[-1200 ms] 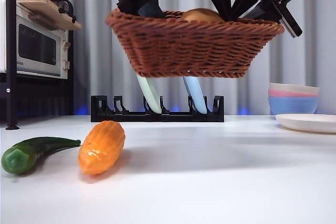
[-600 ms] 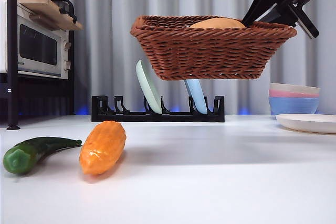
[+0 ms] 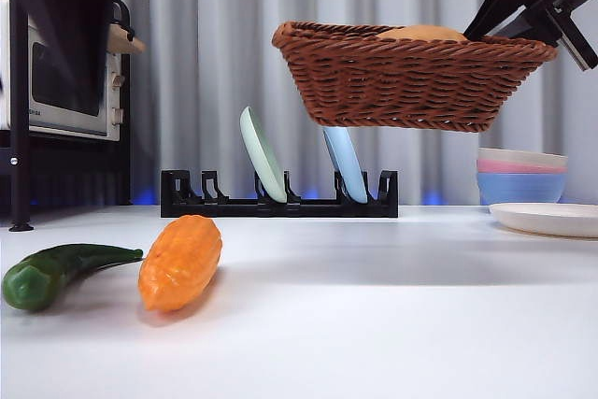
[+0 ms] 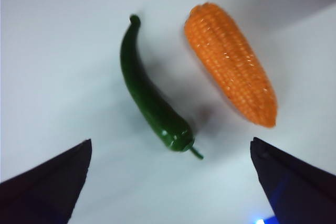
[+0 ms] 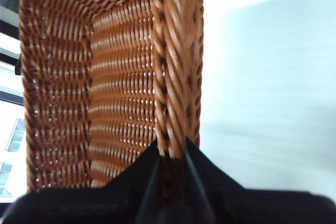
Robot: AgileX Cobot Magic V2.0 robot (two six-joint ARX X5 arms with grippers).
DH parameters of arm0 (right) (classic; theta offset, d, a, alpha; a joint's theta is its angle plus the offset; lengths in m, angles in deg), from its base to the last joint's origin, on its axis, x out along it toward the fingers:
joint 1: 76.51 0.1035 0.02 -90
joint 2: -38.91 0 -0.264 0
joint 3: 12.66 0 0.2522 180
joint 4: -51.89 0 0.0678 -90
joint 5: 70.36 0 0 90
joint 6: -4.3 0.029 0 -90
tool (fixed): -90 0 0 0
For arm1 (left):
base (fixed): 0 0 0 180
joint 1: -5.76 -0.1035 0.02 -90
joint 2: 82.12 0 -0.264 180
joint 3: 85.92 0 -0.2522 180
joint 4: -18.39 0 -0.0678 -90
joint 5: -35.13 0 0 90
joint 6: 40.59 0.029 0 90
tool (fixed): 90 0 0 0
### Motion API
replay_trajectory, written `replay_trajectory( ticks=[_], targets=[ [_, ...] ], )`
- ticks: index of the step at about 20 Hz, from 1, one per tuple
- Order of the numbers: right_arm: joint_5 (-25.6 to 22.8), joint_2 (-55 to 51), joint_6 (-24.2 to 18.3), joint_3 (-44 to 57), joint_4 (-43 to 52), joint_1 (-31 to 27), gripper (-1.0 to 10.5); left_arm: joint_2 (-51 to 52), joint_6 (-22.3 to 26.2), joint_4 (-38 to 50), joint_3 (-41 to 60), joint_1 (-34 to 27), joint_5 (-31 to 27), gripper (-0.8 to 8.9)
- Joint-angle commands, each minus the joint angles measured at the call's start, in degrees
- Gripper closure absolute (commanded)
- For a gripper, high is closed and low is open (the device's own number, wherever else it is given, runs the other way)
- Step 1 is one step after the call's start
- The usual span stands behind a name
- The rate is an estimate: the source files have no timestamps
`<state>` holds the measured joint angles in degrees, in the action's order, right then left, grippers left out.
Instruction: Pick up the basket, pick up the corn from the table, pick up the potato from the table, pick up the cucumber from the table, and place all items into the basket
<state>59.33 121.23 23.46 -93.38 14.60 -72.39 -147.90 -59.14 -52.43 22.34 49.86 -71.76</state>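
My left tool (image 4: 168,182) is hanging with its two black jaws spread wide apart, nothing between them, and I am looking down through the gap at the white surface (image 4: 63,66). In that wrist view the cucumber (image 4: 152,98) and the corn (image 4: 231,66) are lying side by side on the surface, close but not touching. In the front view the same arm is showing only as a big dark blur at the upper corner, above those two vegetables.

Nearest the low front camera, the cucumber (image 3: 56,268) is resting on the surface (image 3: 392,324) with its blunt end toward the lens, and the corn (image 3: 180,262) is sitting just beside it.

Further back and high up, my right tool (image 5: 172,153) is clamping the braided rim of the basket (image 5: 110,93), one jaw on either side of the rim wall. I am holding the basket (image 3: 411,77) well clear of the surface, slightly tilted, with the right tool (image 3: 537,7) gripping its end. The potato (image 3: 422,34) is lying inside it, only its rounded top showing above the rim.

Behind, a black dish rack (image 3: 278,198) is standing with two plates (image 3: 263,156) leaning in it. Stacked pastel bowls (image 3: 521,175) and a white plate (image 3: 547,219) are off to one side, a microwave (image 3: 70,77) to the other.
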Motion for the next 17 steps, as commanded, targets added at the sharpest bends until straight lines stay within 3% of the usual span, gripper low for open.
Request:
replay_trajectory(
  ticks=[1, 4, 8, 14, 17],
  targets=[
    [0.9, -0.3, 0.7, 0.1, 1.2, -0.1, 9.6, 0.0, 0.0, 6.3, 5.0, -5.0, 5.7, 3.11],
    [0.8, -0.3, 0.5, 0.1, 1.2, -0.4, 9.6, -1.6, 2.3, 12.4, 8.9, -13.0, 14.2, 3.11],
    [0.8, -0.3, 0.5, 0.1, 1.2, -0.4, 9.6, -7.6, 4.7, 17.5, 9.5, -20.2, 19.4, 3.12],
    [0.7, -0.3, 0.5, 0.1, 1.2, -0.4, 9.6, -17.8, 5.1, 22.3, 9.5, -22.8, 20.0, 3.17],
    [0.6, -0.3, 0.5, 0.1, 1.2, -0.4, 9.6, -21.0, 5.3, 23.7, 9.5, -22.8, 20.0, 4.81]
  ],
)
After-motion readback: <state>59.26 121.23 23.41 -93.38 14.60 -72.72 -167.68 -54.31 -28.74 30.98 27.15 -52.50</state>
